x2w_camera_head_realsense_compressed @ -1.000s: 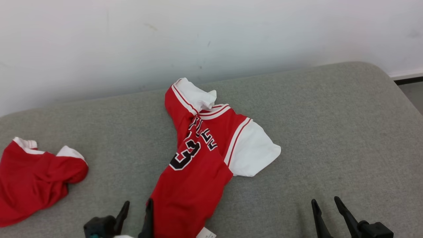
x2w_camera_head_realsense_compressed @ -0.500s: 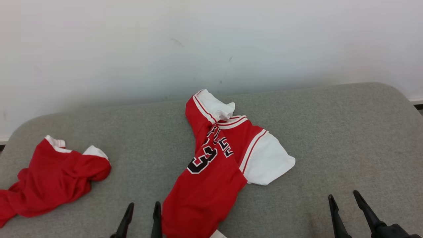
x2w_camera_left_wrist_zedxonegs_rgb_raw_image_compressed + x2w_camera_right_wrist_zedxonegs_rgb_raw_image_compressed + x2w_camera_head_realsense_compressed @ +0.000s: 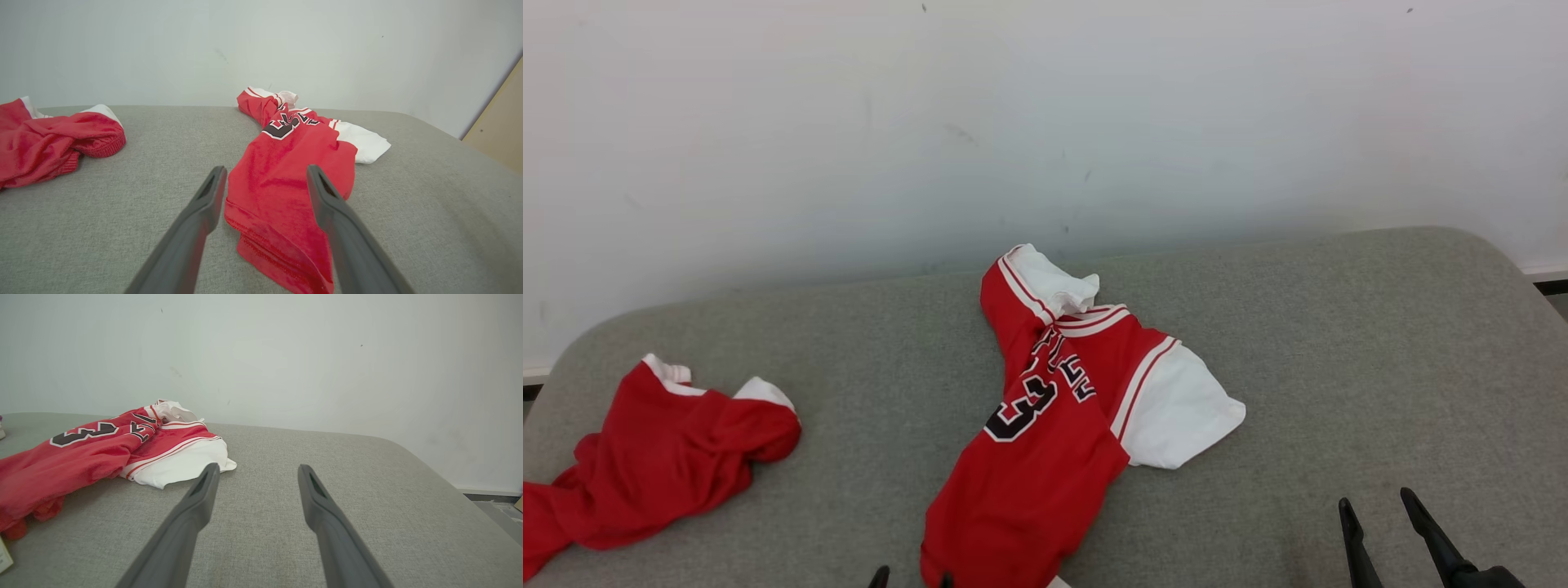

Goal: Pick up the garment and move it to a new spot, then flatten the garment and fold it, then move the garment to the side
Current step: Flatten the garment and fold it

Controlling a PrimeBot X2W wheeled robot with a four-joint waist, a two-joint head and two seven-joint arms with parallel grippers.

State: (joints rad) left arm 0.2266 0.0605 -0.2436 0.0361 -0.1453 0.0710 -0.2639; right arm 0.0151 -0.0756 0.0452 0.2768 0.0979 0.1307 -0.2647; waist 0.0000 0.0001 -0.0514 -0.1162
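Over the last second the head camera has swung up and to the left, so the whole scene sits lower and further right in its view, and the left gripper [image 3: 265, 169] now shows there only as two tips at the bottom edge. Its long dark fingers stand wide apart and hold nothing, with the near hem between them in the wrist view. The right gripper [image 3: 258, 468] is just as wide and empty, over bare cushion well to the right. The red basketball jersey [image 3: 1045, 457], white-sleeved with black lettering, lies twisted and bunched in the middle of the grey upholstered cushion [image 3: 1339, 343]. A second crumpled red garment [image 3: 662, 457] lies well apart at the left, below the white wall [image 3: 1013, 122]. This reads as the approach to a grasp, with nothing flattened or folded yet. Next, the left fingers must pinch the hem, and the right a sleeve or shoulder
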